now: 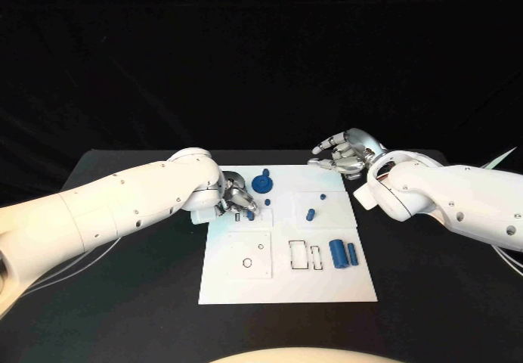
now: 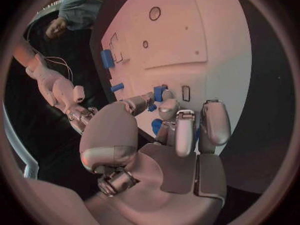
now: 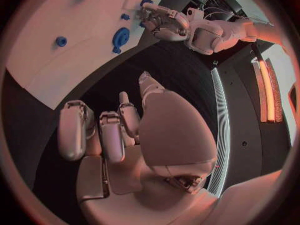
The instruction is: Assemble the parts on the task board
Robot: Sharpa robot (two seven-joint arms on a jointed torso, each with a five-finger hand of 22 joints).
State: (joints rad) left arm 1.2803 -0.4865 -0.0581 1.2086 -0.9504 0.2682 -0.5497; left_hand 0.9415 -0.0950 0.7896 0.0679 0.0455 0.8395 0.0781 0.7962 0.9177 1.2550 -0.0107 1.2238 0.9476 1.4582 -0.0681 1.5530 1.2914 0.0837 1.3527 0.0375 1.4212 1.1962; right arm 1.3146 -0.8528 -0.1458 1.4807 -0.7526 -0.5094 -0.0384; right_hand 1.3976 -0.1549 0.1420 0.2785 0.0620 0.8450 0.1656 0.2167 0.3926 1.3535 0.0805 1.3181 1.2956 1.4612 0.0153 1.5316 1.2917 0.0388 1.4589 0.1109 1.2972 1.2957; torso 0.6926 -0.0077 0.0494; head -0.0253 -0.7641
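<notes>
The white task board lies mid-table. My left hand hovers over its far left part, and thumb and a finger pinch a small blue part; in the left wrist view this blue part sits at the fingertips. A blue gear stands just beyond that hand. A blue peg stands mid-board, and two blue cylinders lie at the right. My right hand hovers off the board's far right corner, fingers apart and loosely bent, holding nothing. The right wrist view shows the gear.
Outlined slots and a round hole mark the board's near half. Black table surrounds the board on all sides. My right forearm reaches in from the right.
</notes>
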